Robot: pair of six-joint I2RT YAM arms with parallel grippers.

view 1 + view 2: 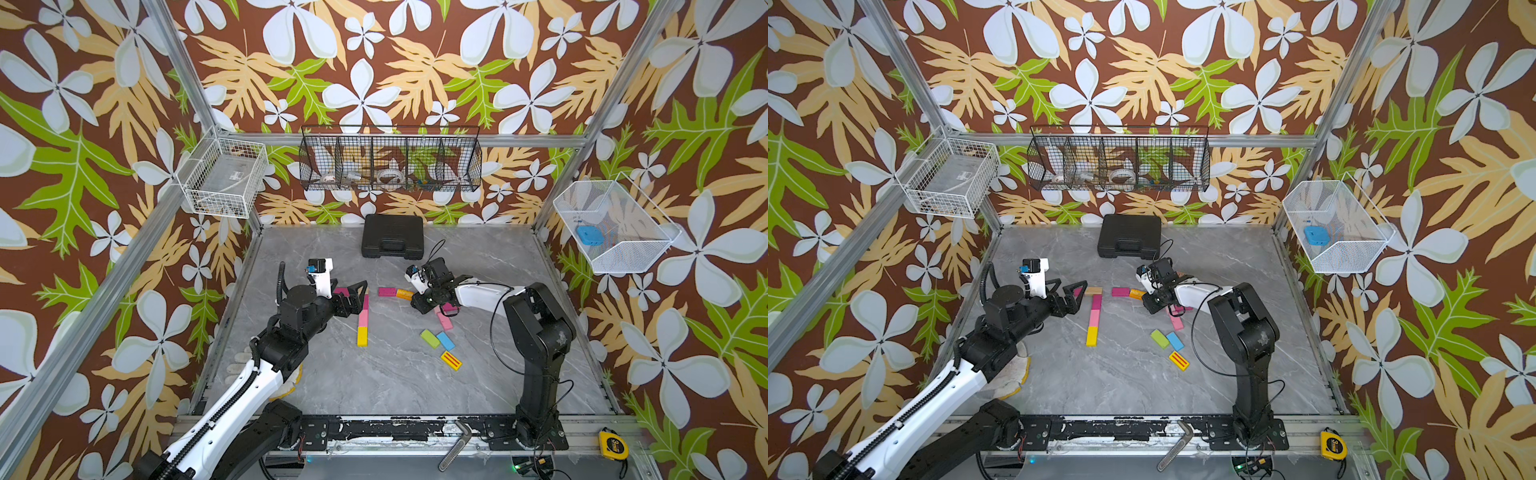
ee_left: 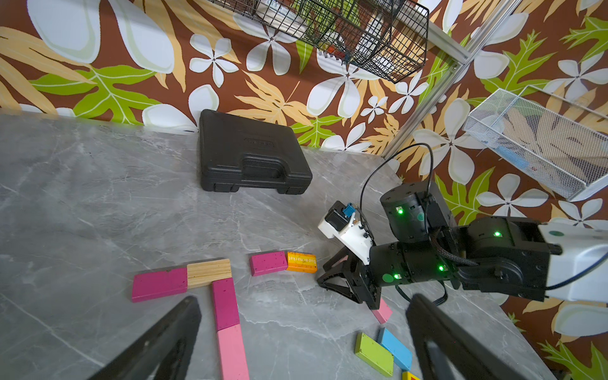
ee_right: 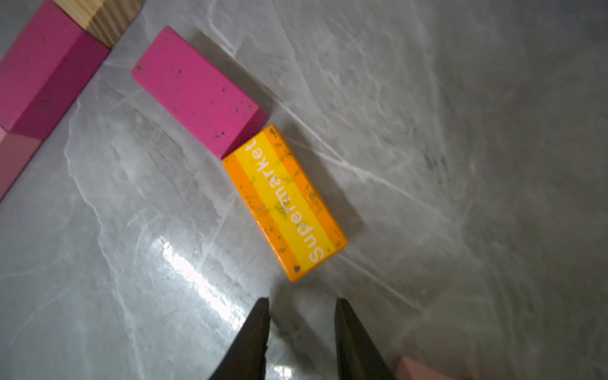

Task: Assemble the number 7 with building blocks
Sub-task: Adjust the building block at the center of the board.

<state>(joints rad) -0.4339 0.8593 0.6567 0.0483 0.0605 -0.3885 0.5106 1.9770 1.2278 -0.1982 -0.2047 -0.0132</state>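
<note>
The right gripper (image 3: 301,306) is nearly closed and empty, just short of the orange block (image 3: 284,204); the left gripper (image 2: 304,299) gapes wide, holding nothing.

Case (image 1: 392,236) behind blocks (image 1: 363,318) on table (image 1: 374,382)

- Both top views: high above, looking down on the whole counter (image 1: 395,374).
- Left wrist: low, oblique, toward the black case (image 2: 250,154).
- Right wrist: close over the orange block (image 3: 286,204), which all views share.
</note>
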